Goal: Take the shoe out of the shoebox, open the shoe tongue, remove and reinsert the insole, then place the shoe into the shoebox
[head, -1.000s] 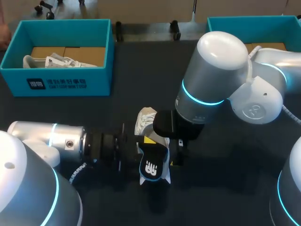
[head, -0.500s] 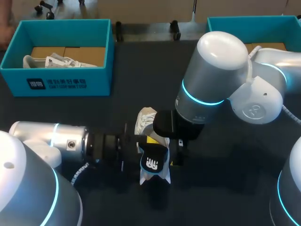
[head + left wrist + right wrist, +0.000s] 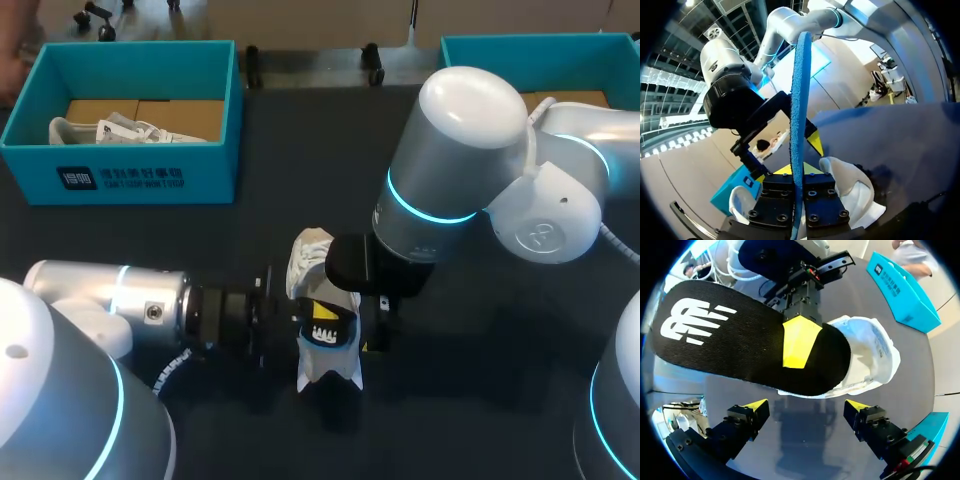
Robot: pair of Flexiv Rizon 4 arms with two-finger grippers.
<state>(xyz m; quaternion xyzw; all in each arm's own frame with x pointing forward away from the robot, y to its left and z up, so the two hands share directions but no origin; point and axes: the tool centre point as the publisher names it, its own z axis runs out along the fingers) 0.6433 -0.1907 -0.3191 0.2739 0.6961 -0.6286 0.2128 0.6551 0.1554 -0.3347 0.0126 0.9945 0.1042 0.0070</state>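
Insole: a thin black fabric-topped foam insole with a white logo [image 3: 740, 340]. It is out of the shoe and is held roughly flat, and the left wrist view shows a rough blue edge.
Left gripper [image 3: 799, 171]: clenched on the insole, one yellow pad flat on each face, toward the end away from the logo.
Right gripper [image 3: 807, 406]: released, with its fingers spread wide and nothing between them. The insole and shoe are just ahead of it.
Shoe: a white mesh low-cut sneaker [image 3: 870, 355] lying on the dark surface [image 3: 480, 400]. It is just beyond the left gripper's tips and partly under the insole.
Insole handling: probably very light and floppy. The woven top should give the pads grip, but the free logo end is likely to sag or curl, so a flat pinch on the faces suits it.
Shoe handling: probably light, with a soft upper that collapses under pressure and a body that slides when pushed. The heel collar or a side wall looks like the firmest place to hold it.
Shoebox: a teal, open-topped cardboard shoebox [image 3: 215, 170] with stiff, straight walls, well apart from both grippers across the surface.
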